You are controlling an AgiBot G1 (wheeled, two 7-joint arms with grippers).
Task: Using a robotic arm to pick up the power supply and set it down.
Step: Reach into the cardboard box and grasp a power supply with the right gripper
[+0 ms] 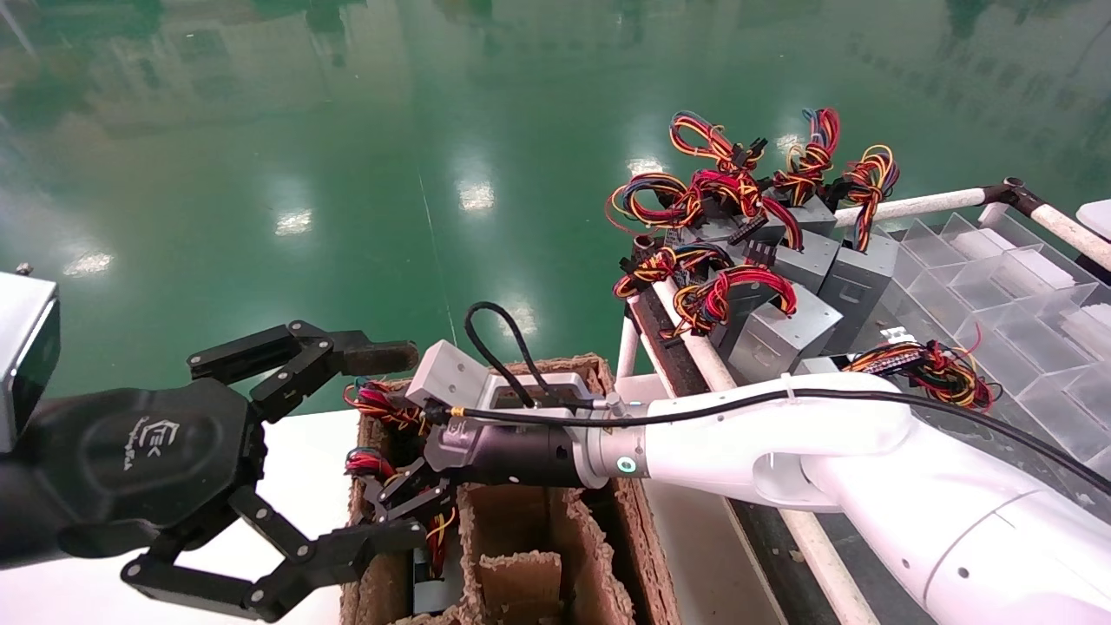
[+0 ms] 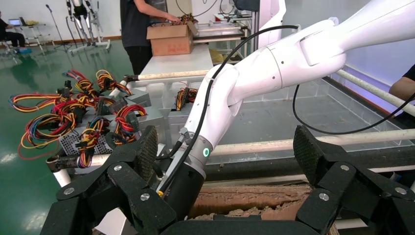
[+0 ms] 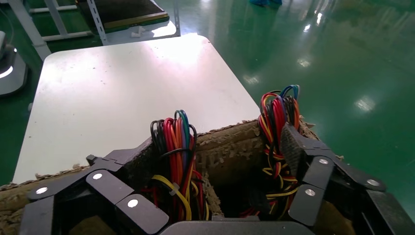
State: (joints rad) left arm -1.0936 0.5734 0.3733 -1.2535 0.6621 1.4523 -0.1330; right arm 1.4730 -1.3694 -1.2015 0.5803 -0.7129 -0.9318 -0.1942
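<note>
Power supply (image 1: 431, 583) under right gripper (image 1: 401, 512)

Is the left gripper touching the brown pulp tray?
Apart. The head view shows the left gripper open, held beside the brown pulp tray; its upper finger stands clear against the green floor.

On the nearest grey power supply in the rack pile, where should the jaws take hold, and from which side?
Probably the bare sheet-metal body of the power supply, across its flat side walls, coming from above. It leans tilted with its wire bundle looped at the upper end, so the lower body is clear. The right gripper, jaws open, is at the pulp tray.
</note>
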